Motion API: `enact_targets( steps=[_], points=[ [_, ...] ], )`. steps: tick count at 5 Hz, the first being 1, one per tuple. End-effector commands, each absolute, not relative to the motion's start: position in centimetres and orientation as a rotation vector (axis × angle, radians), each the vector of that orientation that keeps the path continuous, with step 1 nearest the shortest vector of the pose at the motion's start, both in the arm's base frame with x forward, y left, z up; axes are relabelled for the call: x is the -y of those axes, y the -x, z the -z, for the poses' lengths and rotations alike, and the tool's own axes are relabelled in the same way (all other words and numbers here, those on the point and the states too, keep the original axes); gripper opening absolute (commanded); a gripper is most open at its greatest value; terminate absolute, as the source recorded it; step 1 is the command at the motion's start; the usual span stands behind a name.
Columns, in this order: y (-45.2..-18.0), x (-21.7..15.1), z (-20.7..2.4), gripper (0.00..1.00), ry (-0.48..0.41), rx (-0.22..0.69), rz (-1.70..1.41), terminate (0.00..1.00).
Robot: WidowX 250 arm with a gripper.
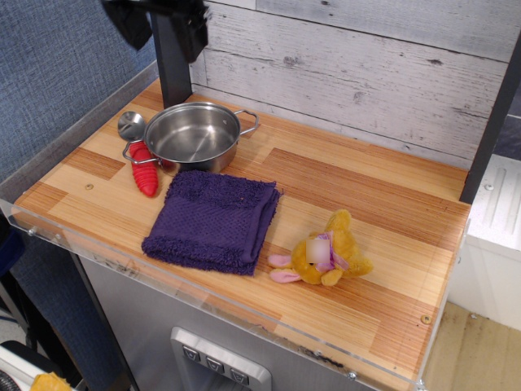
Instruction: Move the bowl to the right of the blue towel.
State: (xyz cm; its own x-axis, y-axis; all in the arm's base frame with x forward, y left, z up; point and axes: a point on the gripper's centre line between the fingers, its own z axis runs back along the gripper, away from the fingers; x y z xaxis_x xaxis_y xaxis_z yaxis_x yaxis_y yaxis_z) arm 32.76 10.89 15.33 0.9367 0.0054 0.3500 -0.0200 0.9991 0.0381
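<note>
Below the gripper (159,20), well apart from it, the bowl (194,134) sits at the back of the wooden counter (358,195), just behind the blue towel (212,218). The spoon with the red handle (142,165) touches the bowl's left side, so a clumsy grab could knock it away. The yellow plush toy (324,252) lies where the bowl may need to go, so the bowl could bump it. The arm hangs high at the top edge, dark and blurry. The fingers are wide open.
</note>
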Motion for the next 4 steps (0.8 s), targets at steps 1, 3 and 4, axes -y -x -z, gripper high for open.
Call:
enact_targets(
  steps=[1, 3, 4],
  points=[
    [-34.4, -9.4, -15.5, 1.00, -0.078, 0.365, 0.190, 0.00],
    [-33.8, -8.4, -10.7, 1.00, -0.144, 0.274, 0.317, 0.00],
    [-34.0, -8.1, -8.6, 1.00, -0.160, 0.235, 0.344, 0.00]
  ],
)
